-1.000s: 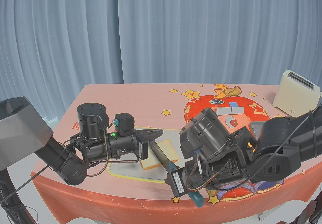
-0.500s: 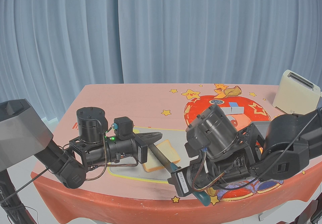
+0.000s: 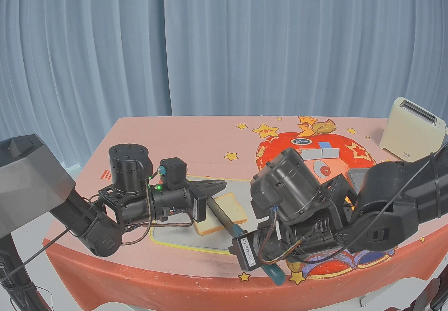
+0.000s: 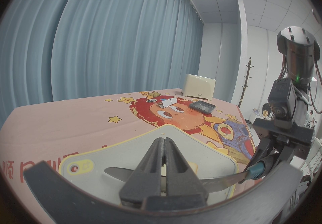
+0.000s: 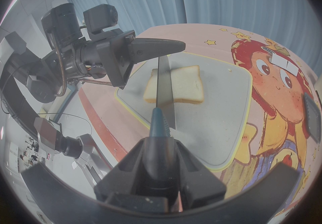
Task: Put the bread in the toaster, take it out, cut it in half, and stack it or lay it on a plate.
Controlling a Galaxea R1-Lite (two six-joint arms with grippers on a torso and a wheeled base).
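Your right gripper clamps the knife, laid across the bread. Your left gripper looks clenched empty, and it hides the blade's middle.

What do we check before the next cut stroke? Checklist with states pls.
1. Grip: the right gripper has its jaws shut on the knife handle. ok
2. Blade line: the blade lies across the bread about mid-slice. ok
3. Support: the bread lies flat, fully on the board. ok
4. Hold-down: the left gripper, jaws shut, sits over the bread's edge and the blade tip; contact is hidden. cannot tell
5. Cut depth: the blade hides the cut line. cannot tell
6. Drop spot: the plate sits on the robot's right of the board, nothing on it. ok
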